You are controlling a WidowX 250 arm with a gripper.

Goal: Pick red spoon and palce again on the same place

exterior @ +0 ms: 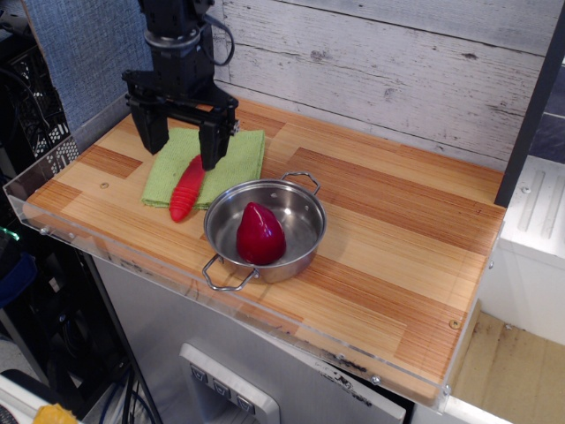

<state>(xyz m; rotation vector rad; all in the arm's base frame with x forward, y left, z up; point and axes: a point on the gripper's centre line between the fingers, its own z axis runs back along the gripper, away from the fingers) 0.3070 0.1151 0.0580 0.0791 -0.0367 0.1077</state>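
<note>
The red spoon [186, 191] lies on the light-green napkin [240, 157] at the left of the wooden tabletop; its ribbed red handle sticks out over the napkin's front edge, and its metal head is hidden behind the gripper. My black gripper [181, 141] hangs over the napkin with its two fingers wide apart, one left of the spoon and one at the upper end of the red handle. It holds nothing.
A steel pot [305, 216] with two handles stands right of the napkin, holding a dark-red glossy teardrop object [259, 235]. A whitewashed plank wall [380, 62] runs behind. A clear plastic rim [53, 190] borders the table's left and front.
</note>
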